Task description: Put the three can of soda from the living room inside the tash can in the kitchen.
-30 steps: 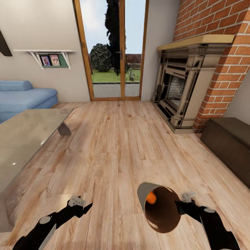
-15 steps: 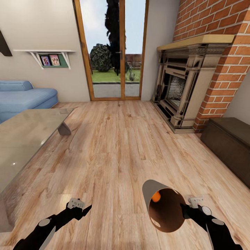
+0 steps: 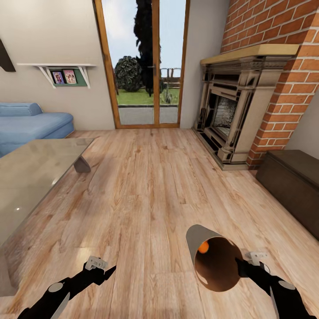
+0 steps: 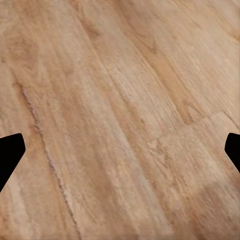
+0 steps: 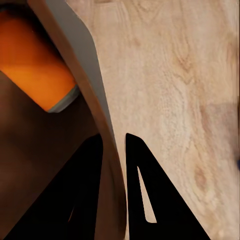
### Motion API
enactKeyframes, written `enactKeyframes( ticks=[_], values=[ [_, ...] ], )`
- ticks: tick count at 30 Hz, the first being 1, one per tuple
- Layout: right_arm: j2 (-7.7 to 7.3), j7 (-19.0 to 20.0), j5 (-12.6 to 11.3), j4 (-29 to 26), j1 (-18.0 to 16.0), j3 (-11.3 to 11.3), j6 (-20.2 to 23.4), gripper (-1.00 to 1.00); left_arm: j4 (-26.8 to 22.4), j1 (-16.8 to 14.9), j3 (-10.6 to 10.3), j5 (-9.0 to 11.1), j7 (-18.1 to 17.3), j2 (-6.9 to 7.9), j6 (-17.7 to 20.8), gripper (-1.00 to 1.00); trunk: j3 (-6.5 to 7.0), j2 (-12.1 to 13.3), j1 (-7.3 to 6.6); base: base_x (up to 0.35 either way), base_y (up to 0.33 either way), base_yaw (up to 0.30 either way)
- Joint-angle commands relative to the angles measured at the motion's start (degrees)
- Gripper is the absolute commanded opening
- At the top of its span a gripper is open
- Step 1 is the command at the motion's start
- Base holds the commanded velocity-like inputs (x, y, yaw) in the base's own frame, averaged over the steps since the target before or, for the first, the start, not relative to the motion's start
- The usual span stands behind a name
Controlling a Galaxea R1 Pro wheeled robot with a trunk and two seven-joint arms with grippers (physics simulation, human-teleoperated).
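Trash can (image 3: 212, 261) hung off the right gripper (image 3: 241, 267), above the plank floor (image 3: 155, 186), tipped on its side w/ open mouth facing the head cam. Grey outside, brown inside. Can sat directly in front of the gripper tips; rim wall ran between the two fingers.

Right wrist view: right gripper (image 5: 114, 150) fingers nearly together, one finger (image 5: 82, 190) inside the can on the brown side, the other outside on the grey side, thin rim (image 5: 95, 100) pinched between them. Clamped on the rim, so far as the frame showed.

One soda can (image 3: 203, 247) inside, orange, lying deep in the can toward its upper inner wall. In the wrist view the soda can (image 5: 35, 65) showed orange body and grey end rim, lying against the brown inner wall, apart from the finger tips.

Left gripper (image 3: 103, 271) low over the floor, well apart from the trash can, on the far side from the fireplace (image 3: 230, 115). Left wrist view: left gripper (image 4: 120, 150) finger tips at opposite picture edges, spread wide, bare planks between, holding nothing.

Glass table (image 3: 31, 177) beyond the left arm; blue sofa (image 3: 31, 124) behind it. Dark cabinet (image 3: 292, 181) just beside the fireplace.
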Motion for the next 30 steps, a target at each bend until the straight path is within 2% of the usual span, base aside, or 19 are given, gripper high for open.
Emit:
enactKeyframes(
  ticks=[1,4,5,9,12,14,20,30],
  values=[
    [-0.27,0.5,-1.4,-0.2,0.0,-0.4,0.1,-1.00,0.0,0.0,0.0,0.0,0.0,0.00,0.0,1.00,0.19,0.4,-0.22,0.000,0.000,0.000],
    [-1.12,1.1,-2.0,-0.3,0.0,-0.8,0.1,-1.00,0.0,0.0,0.0,0.0,0.0,0.00,0.1,1.00,0.73,1.6,-0.88,0.000,0.000,0.000],
    [-1.85,2.0,-2.3,-0.3,0.0,-1.1,0.1,-1.00,0.0,0.0,0.0,0.0,0.1,0.00,0.1,1.00,0.91,2.0,-1.10,0.000,0.000,0.000],
    [-2.49,2.7,-2.5,-0.4,0.0,-1.8,0.1,-1.00,0.0,0.0,-0.1,0.0,0.1,0.00,0.0,1.00,1.62,3.6,-1.98,0.000,0.000,0.000],
    [-2.64,2.9,-2.6,-0.7,0.0,-3.4,0.1,-1.00,0.0,0.0,-0.1,0.0,0.1,-0.02,0.0,1.00,2.16,4.8,-2.64,0.000,0.000,0.000],
    [-2.82,3.2,-2.6,-0.9,0.0,-5.3,0.1,-1.00,0.0,0.0,-0.1,0.0,0.1,-0.07,0.0,1.00,2.52,5.6,-3.08,0.000,0.000,-0.032],
    [-2.91,3.3,-2.6,-1.1,0.0,-6.2,0.1,-1.00,0.1,0.0,-0.1,0.0,0.1,-0.09,-0.2,1.00,3.60,8.0,-4.40,0.000,0.000,-0.177],
    [-2.97,3.4,-2.7,-1.1,0.0,-6.4,0.2,-1.00,0.1,0.0,-0.1,-0.1,0.0,-0.09,-0.2,1.00,3.60,8.0,-4.40,0.000,0.000,-0.246]
  ],
)
